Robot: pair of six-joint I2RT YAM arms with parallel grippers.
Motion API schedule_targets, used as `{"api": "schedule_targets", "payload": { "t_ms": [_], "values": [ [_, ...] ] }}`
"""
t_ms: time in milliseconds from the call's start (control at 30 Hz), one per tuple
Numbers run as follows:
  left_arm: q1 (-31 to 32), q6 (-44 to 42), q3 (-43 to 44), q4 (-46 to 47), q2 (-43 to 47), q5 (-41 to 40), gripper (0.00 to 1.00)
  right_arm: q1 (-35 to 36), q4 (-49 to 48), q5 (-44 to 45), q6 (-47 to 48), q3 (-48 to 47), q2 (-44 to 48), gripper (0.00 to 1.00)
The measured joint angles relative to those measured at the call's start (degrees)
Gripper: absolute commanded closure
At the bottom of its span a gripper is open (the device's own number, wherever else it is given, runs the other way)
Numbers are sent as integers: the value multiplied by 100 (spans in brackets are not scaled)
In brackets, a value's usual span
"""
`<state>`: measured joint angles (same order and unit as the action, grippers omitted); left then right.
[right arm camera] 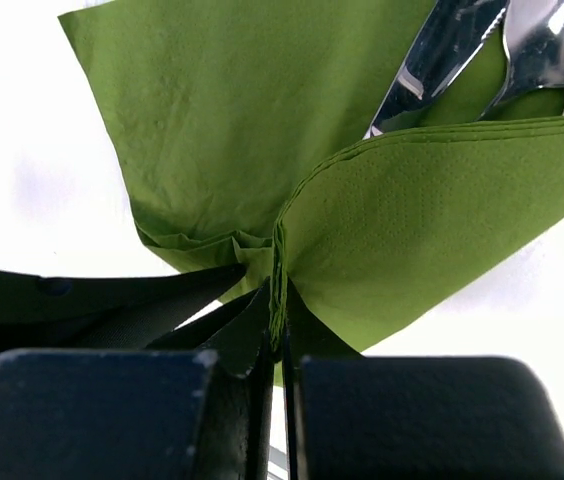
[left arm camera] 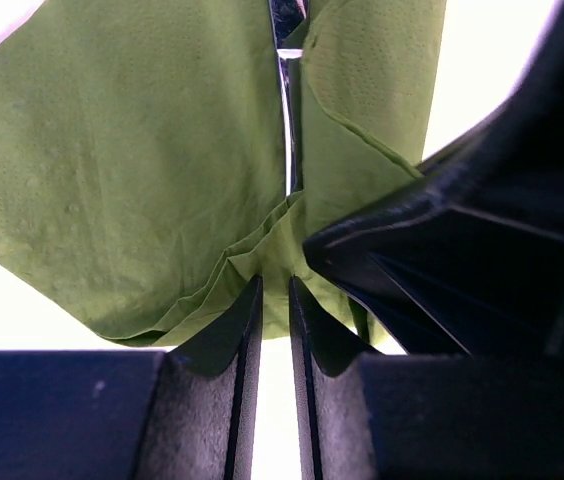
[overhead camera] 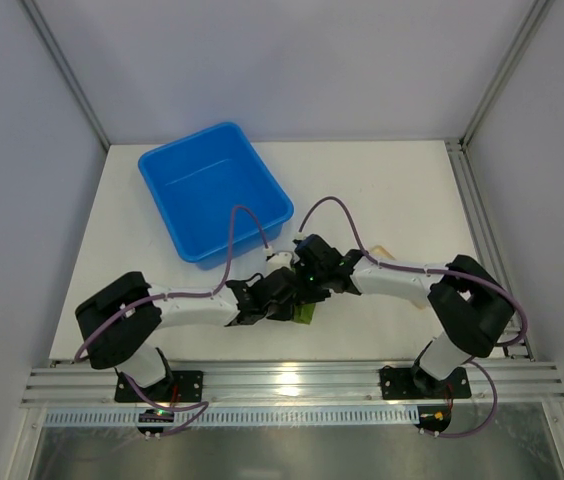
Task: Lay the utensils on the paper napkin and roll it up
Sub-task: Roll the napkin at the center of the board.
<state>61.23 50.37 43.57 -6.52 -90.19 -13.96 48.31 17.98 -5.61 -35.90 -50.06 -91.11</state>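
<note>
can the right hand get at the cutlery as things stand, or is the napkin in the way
Probably not straight away. The right hand is shut on a pinched fold of the napkin, and that flap lies over the cutlery, leaving only shiny ends showing. It would likely have to let go first.

Bare table (overhead camera: 402,190) lies open right of the blue tub (overhead camera: 212,190); in front of it, the left arm (overhead camera: 187,305) and right arm (overhead camera: 402,278) crowd the napkin (overhead camera: 305,314)
</note>
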Motion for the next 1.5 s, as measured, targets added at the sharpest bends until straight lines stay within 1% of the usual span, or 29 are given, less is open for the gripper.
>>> {"api": "schedule_targets", "payload": {
  "t_ms": [33,167,200,300,467,567,833,1200,1367,1500],
  "values": [
    [0,0,-11,13,7,0,83,0,-31,-9,-2,-2,-31,95],
    [0,2,-31,28,17,4,83,0,-105,-52,-20,-2,-92,88],
    [0,2,-31,28,20,4,83,0,-122,-66,-20,-2,-92,84],
    [0,7,-31,31,24,9,83,0,-168,-90,-22,-2,-92,77],
    [4,17,-57,24,76,26,83,-7,-212,-81,-22,20,-70,71],
    [4,15,-90,-7,138,20,83,-7,-275,-96,-26,39,-61,66],
    [15,15,-155,-195,321,0,83,-7,-649,-284,-107,251,59,62],
    [20,26,-332,-260,597,-2,83,-66,-1239,-671,-358,625,136,61],
    [20,26,-365,-422,953,-155,82,-92,-1375,-772,-400,741,151,62],
    [20,17,-365,-638,1416,-413,77,-129,-1438,-852,-413,813,151,63]
  ]
}}
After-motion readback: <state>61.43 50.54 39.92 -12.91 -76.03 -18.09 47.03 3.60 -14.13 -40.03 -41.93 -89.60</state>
